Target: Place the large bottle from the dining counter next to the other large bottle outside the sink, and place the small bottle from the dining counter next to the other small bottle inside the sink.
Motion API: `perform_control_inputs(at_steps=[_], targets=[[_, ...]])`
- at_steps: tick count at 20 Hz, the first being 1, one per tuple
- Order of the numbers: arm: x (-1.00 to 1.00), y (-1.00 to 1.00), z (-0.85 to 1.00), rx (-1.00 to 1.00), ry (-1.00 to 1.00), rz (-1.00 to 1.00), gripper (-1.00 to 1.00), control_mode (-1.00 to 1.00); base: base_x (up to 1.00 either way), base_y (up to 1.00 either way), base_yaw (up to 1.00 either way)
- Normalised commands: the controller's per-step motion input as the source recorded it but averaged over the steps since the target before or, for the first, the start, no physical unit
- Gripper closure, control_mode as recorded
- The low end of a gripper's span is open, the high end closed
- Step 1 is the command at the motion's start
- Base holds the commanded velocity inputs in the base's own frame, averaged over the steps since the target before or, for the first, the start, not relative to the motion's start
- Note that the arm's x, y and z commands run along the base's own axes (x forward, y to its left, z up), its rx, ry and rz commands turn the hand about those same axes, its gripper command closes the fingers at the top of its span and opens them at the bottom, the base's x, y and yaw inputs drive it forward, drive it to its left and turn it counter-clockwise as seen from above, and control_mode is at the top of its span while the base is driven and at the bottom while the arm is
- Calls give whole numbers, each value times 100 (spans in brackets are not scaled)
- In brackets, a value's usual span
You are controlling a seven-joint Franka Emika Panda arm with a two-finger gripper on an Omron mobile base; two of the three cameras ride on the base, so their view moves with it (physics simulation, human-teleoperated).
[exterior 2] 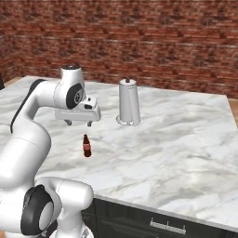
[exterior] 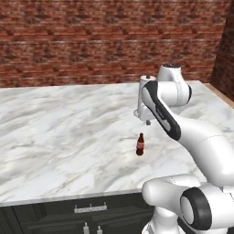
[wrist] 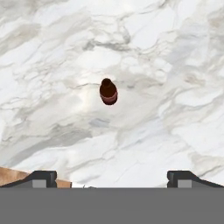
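Observation:
The small bottle [exterior: 140,145], dark brown with a red label, stands upright on the dining counter [exterior: 55,128], a broad veined marble slab. From the other side, the small bottle [exterior 2: 86,146] is just below and slightly right of my gripper [exterior 2: 79,123]. My gripper hangs above it, apart from it and pointing down, with its jaws spread wide and empty. In the hand view the small bottle [wrist: 108,92] appears from above, ahead of my gripper [wrist: 113,177] and centred between its fingertips [wrist: 43,177]. The large bottle and the sink are out of view.
A tall white cylinder with a dark knob [exterior 2: 128,103] stands on the counter behind the bottle. A brick wall [exterior: 91,41] closes the far side. Dark cabinets with a silver handle [exterior: 90,209] sit under the near edge of the dining counter [exterior 2: 176,139].

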Motion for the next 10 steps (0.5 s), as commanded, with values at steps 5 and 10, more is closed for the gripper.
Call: perform_control_inputs(at_steps=[5,10], targets=[[13,1,-15,-1,0,2,-100,-100,0,0,0],[18,4,-15,0,0,1,-100,-100,0,0,0]])
